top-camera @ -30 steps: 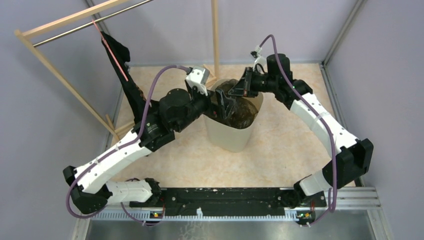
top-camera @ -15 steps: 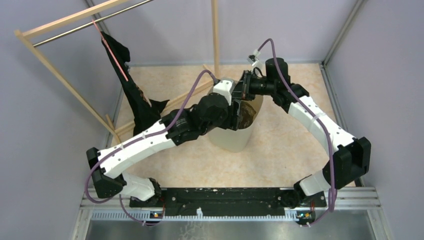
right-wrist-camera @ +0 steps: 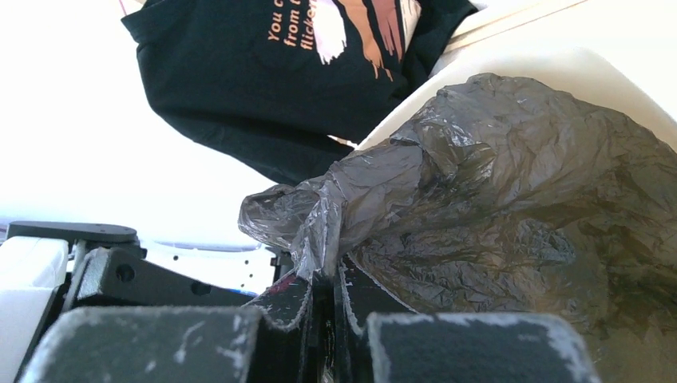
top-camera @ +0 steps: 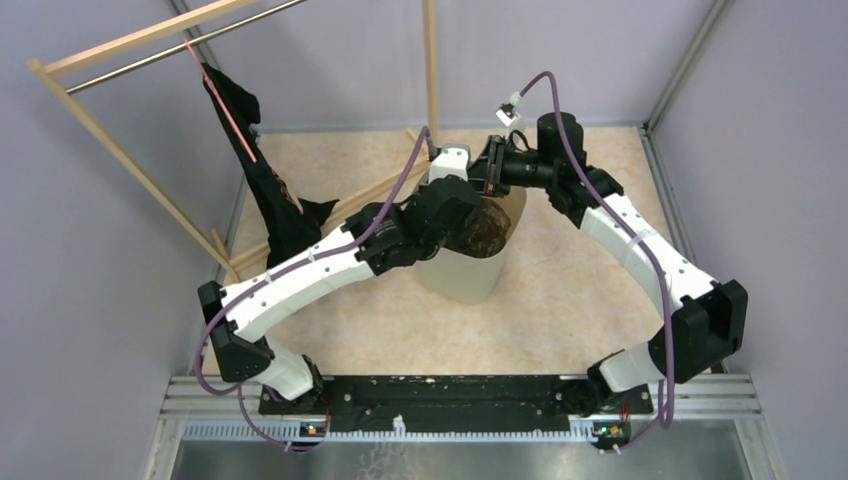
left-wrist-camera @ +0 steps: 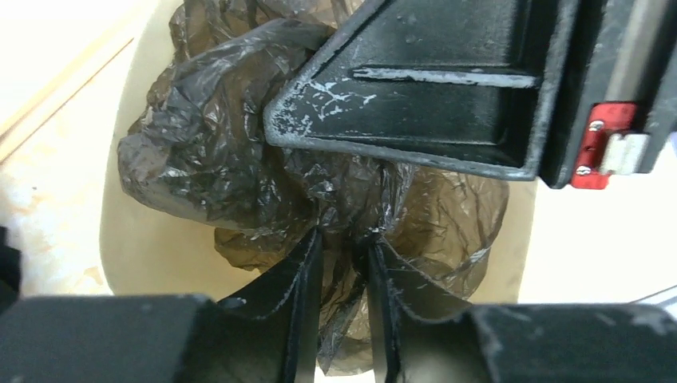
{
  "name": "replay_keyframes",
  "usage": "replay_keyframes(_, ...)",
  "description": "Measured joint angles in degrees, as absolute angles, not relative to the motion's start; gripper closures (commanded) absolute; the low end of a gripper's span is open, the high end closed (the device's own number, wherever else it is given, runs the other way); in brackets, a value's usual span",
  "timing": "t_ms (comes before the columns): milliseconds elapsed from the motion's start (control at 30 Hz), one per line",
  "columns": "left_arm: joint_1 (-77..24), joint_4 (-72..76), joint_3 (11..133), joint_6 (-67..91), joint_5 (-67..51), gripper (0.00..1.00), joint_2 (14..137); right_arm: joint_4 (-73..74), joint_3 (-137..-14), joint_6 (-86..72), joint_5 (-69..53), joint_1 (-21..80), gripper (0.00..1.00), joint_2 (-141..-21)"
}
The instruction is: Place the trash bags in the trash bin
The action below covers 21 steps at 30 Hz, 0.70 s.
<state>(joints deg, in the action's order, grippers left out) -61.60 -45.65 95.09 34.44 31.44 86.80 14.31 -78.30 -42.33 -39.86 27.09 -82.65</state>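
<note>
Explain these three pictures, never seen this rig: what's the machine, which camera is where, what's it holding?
Two robot arms, bolted at the near edge of a table, each ending in a two-finger gripper. The wide shot comes from a fixed camera above and behind them; the two close-ups come from a camera on each wrist, looking along its own fingers. On the table stands a cream trash bin, with a crumpled dark trash bag bulging from its top. The left gripper pinches a fold of that bag over the bin; the right gripper is shut on a twisted bit of it. Back left, a black T-shirt hangs on a wooden rack.
</note>
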Motion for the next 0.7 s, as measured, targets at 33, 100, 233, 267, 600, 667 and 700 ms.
replay_keyframes(33, -61.6, -45.89, 95.2, 34.54, 31.94, 0.88, 86.98, 14.13, -78.3, -42.52, -40.14, 27.09, 0.94, -82.63)
replay_keyframes(100, -61.6, -46.59, 95.2, 34.7, 32.88, 1.0, 87.07, 14.04, -78.28, -42.63, -40.51, 27.09, 0.91, -82.61)
replay_keyframes(233, -61.58, -46.63, 94.83, 34.79, 34.26, 1.0, 86.63, 14.2, -78.3, -41.98, -41.19, 26.48, 0.58, -82.61)
replay_keyframes(267, -61.58, -46.22, 94.26, 34.83, 34.3, 1.0, 86.17, 14.28, -78.3, -41.8, -41.69, 26.22, 0.5, -82.61)
replay_keyframes(600, -56.6, -37.34, 80.36, 38.3, 28.03, 1.0, 70.22, 14.76, -78.32, -34.7, -47.44, 16.29, 0.12, -78.46)
replay_keyframes(667, -55.88, -35.7, 78.98, 38.83, 26.98, 1.0, 67.81, 16.88, -78.32, -30.04, -46.5, 16.27, 0.09, -75.96)
replay_keyframes(700, -55.61, -34.72, 78.24, 39.03, 26.3, 1.0, 66.67, 17.45, -78.3, -28.38, -46.15, 16.27, 0.09, -74.89)
